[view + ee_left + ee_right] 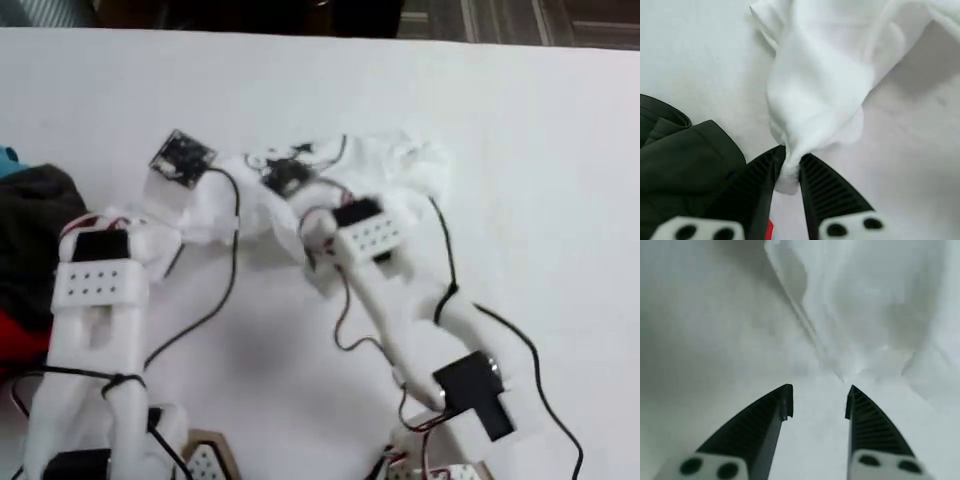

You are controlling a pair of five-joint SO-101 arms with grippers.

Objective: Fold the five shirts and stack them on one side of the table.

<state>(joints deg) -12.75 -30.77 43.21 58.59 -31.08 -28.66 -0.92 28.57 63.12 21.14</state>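
White table (pixel 560 150), one shirt in hand, most of the folding left to do

The table is plain white, and the work sits in its middle and along one edge. The left gripper (pixel 791 162) is closed tight on a bunched corner of the white shirt (pixel 825 75), with cloth squeezed between its dark jaws and a small tuft poking out below them. The right gripper (pixel 817 400) is spread wide and has hold of nothing. It hangs low over the table with a rumpled edge of the same shirt just ahead of its tips.

From above, the white shirt lies crumpled between the two arms. It is neither spread flat nor folded, and a dark print shows on its upper side. Just beside the left gripper a dark shirt (pixel 680 165) lies at the table's edge, with a red one (pixel 20 345) nearer the arm's base and a sliver of blue (pixel 8 158) beyond it. They form a heap, but I cannot tell whether they are folded.

My reading is that the task is at an early or middle stage. The white shirt needs flattening, folding and carrying to that side heap. Only four colours are countable here, so a fifth shirt may be hidden in the heap
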